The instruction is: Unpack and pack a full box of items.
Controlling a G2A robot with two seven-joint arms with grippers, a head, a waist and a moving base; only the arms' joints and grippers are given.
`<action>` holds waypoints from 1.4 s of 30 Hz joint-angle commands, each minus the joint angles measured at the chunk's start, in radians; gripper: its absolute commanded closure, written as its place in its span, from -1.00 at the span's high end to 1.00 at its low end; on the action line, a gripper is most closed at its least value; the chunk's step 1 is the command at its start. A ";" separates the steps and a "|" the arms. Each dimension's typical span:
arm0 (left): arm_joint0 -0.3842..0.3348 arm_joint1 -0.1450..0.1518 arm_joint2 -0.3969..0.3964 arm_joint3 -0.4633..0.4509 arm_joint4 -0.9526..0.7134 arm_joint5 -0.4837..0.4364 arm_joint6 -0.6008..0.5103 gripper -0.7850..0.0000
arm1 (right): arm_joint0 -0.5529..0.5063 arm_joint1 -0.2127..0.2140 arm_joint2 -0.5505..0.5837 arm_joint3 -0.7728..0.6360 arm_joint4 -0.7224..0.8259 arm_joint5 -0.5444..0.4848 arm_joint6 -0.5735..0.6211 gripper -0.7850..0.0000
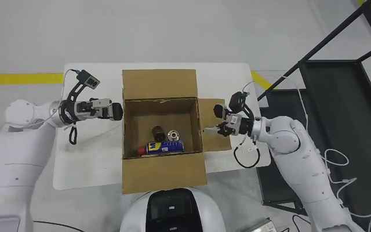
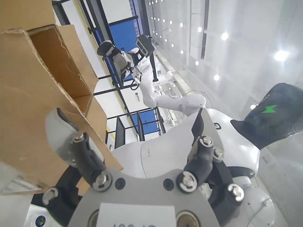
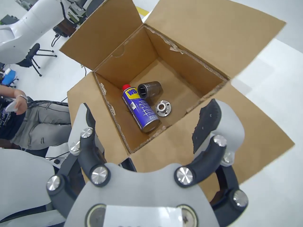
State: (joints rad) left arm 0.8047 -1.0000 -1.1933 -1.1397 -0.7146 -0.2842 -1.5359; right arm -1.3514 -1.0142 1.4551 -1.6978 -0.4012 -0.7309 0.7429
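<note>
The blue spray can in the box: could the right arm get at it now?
Probably yes: the box stands open, nothing covers the spray can, and the right tool hangs open just outside the rim.

I see the cardboard box (image 3: 213, 36) upright, three flaps folded out and the left one standing up, torn along the rim edges. Three items are on its floor. A blue/yellow spray can (image 3: 140, 109) lies on its side along the wall nearest me, red cap toward my left. A dark steel linear bearing (image 3: 150, 89) lies on its side just beside the can's cap end. A small silver flange (image 3: 163, 108) lies flat next to both.
</note>
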 commanded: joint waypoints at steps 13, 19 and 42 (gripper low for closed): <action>-0.138 -0.072 0.294 0.057 0.308 -0.131 0.131 1.00 | -0.077 0.017 0.074 0.215 0.114 0.068 -0.006 1.00; -0.110 -0.043 0.334 -0.046 0.416 -0.183 0.183 1.00 | -0.052 0.011 0.000 0.281 0.196 0.007 0.016 1.00; 0.030 0.112 0.041 -0.158 0.327 -0.258 0.258 1.00 | 0.166 0.004 -0.250 0.114 0.302 -0.133 0.166 1.00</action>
State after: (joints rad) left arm 0.8207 -0.8956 -1.1271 -1.3015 -0.3794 -0.5381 -1.2822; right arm -1.2224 -1.0043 1.2527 -1.5970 -0.0968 -0.8645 0.8996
